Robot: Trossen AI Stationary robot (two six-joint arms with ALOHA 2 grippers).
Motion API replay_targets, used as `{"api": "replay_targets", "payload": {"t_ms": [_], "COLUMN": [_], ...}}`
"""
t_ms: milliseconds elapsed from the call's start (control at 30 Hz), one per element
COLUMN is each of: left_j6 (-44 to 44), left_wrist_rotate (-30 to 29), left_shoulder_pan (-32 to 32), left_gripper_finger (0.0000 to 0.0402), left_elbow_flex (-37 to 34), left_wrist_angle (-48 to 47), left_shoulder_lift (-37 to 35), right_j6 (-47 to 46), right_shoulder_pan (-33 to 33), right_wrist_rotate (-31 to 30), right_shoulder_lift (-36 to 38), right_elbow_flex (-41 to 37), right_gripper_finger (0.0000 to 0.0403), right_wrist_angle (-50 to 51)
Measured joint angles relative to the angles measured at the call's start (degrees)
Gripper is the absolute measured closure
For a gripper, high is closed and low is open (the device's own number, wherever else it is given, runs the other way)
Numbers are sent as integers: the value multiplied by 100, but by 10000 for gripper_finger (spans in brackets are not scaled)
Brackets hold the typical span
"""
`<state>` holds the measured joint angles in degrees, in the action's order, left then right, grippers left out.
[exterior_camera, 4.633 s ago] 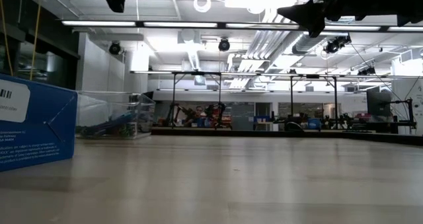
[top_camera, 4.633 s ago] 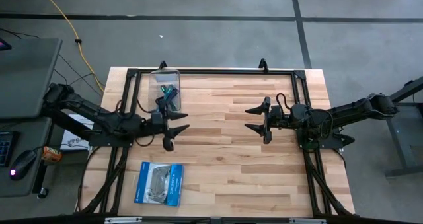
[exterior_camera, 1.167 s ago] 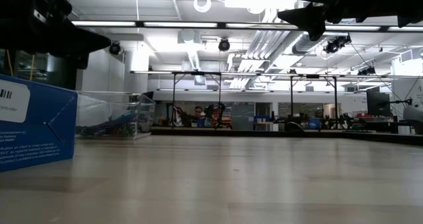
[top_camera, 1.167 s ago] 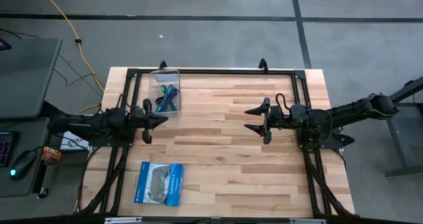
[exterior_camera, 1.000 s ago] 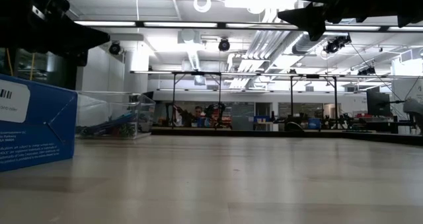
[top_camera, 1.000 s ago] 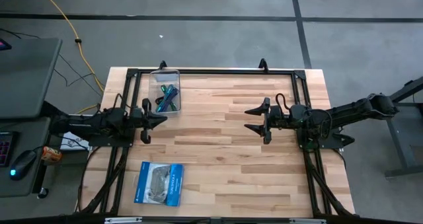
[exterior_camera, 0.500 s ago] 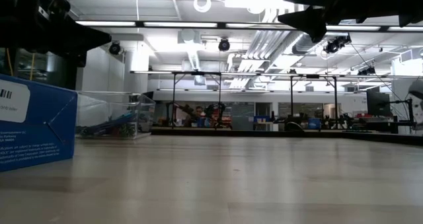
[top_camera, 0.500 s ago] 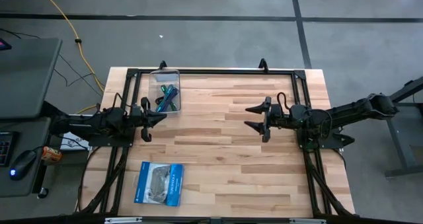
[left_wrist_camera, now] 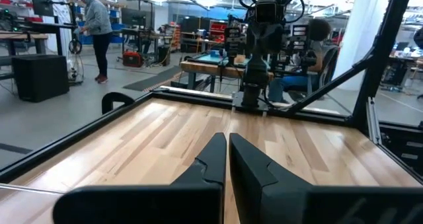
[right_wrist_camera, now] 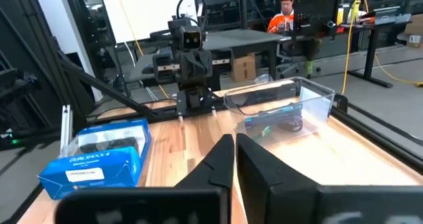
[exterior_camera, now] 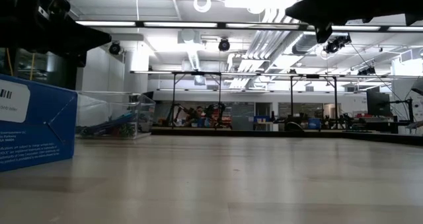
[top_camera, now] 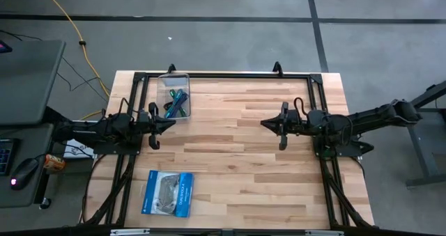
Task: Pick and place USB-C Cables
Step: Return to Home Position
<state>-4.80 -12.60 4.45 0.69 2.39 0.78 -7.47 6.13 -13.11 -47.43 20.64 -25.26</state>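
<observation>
The USB-C Cables [top_camera: 177, 101] lie as teal and green bundles inside a clear plastic container [top_camera: 173, 78] at the table's far left. In the right wrist view they show as USB-C Cables [right_wrist_camera: 277, 118] through the container's wall. My left gripper [top_camera: 171, 122] hovers shut just near of the container, with nothing between its fingers; in its own view my left gripper [left_wrist_camera: 227, 141] points across the bare wood. My right gripper [top_camera: 265, 124] is shut and empty over the table's right half, and my right gripper [right_wrist_camera: 234, 139] faces the container.
A blue-and-white flat packet [top_camera: 167, 193] lies near the table's front left and stands large in the low view as the blue packet [exterior_camera: 33, 121]. A black frame [top_camera: 230, 76] runs along the table's edges. Bare wood lies between the two grippers.
My right gripper has shut, its fingers coming together from wide apart on nothing, while the arm stays in place over the table's right half.
</observation>
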Motion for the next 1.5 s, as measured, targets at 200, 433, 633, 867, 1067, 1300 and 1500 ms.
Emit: {"api": "replay_targets", "payload": {"t_ms": [200,433,633,867,1067,1300,1500], "left_j6": [-7,0,-8,0,-8,0,-6], "left_wrist_rotate": [0,0,0,0,0,2,2], "left_shoulder_pan": [0,0,0,0,0,2,1], "left_gripper_finger": [401,401,401,401,401,401,401], "left_elbow_flex": [0,2,2,2,2,4,4], "left_wrist_angle": [0,0,0,0,2,2,2], "left_shoulder_lift": [0,1,1,0,0,0,2], "right_j6": [-22,44,48,52,-143,-29,-51], "right_shoulder_pan": [2,2,2,2,0,2,-7], "right_wrist_rotate": [-1,1,-3,-9,-40,-27,68], "right_shoulder_lift": [418,1136,2301,3742,4439,4734,4723], "right_elbow_flex": [0,0,0,0,-21,-1084,-1628], "right_gripper_finger": [392,401,402,402,403,403,403], "right_wrist_angle": [384,1087,2059,2865,3334,2295,1880]}}
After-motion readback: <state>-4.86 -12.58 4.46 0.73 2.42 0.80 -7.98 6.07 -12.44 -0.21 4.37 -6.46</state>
